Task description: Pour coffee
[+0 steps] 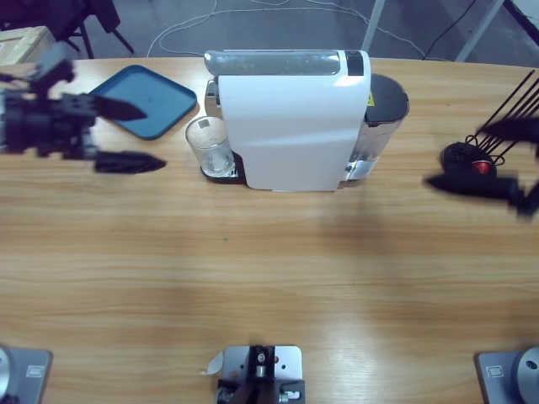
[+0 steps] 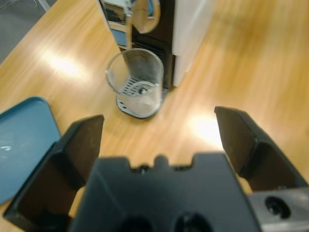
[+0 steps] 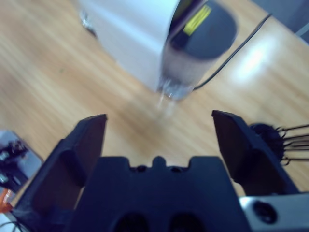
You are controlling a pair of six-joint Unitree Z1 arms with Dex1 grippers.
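Observation:
A white coffee machine stands at the back middle of the table, with a clear glass cup on its drip tray under the spout. In the left wrist view the cup sits empty ahead of my left gripper, which is open and holds nothing. In the high view my left gripper hangs just left of the cup. My right gripper is open at the table's right side, apart from the machine's dark water tank, with nothing between its jaws.
A blue tray lies at the back left, partly under my left arm. A black wire rack with a red coffee capsule on its base stands at the far right. A cable runs behind the machine's tank.

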